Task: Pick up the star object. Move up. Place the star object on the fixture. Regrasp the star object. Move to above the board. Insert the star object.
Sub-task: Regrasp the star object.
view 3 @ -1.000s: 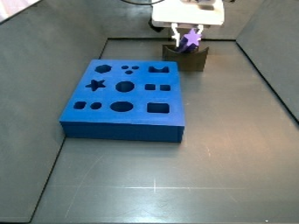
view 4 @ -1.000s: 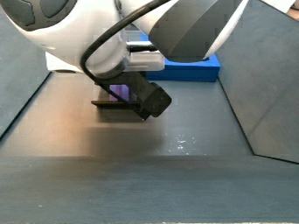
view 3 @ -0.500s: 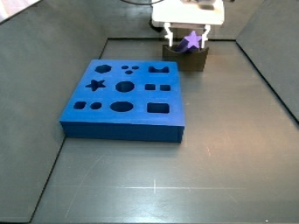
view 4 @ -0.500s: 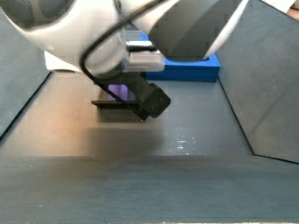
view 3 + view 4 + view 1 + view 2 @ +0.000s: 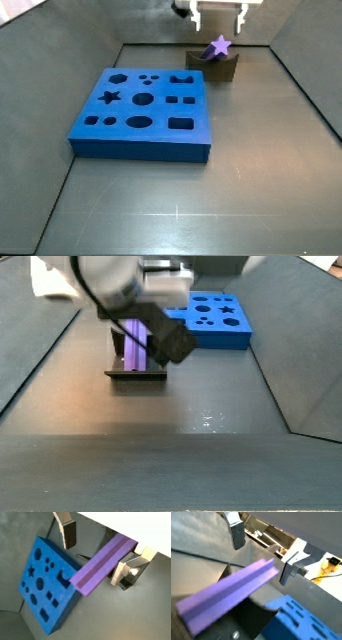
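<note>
The purple star object (image 5: pixel 221 46) lies in the notch of the dark brown fixture (image 5: pixel 214 67) at the back of the floor, one star-shaped end facing this side view. It also shows lying lengthwise on the fixture (image 5: pixel 136 375) in a side view (image 5: pixel 136 344). My gripper (image 5: pixel 222 20) hangs open and empty straight above it, clear of it. In both wrist views the star object (image 5: pixel 103 564) (image 5: pixel 228 599) runs between and below the spread fingers (image 5: pixel 67 533) (image 5: pixel 236 534), touching neither. The blue board (image 5: pixel 140 115) with its dark holes lies to the left of the fixture.
Grey walls close in the dark floor on three sides in a side view. The board (image 5: pixel 214 318) lies beyond the fixture there. The arm's bulk (image 5: pixel 127 281) hangs over the fixture and hides part of the back.
The gripper has let go of the star object, opened and risen straight up. The star object stays in the fixture's notch.
</note>
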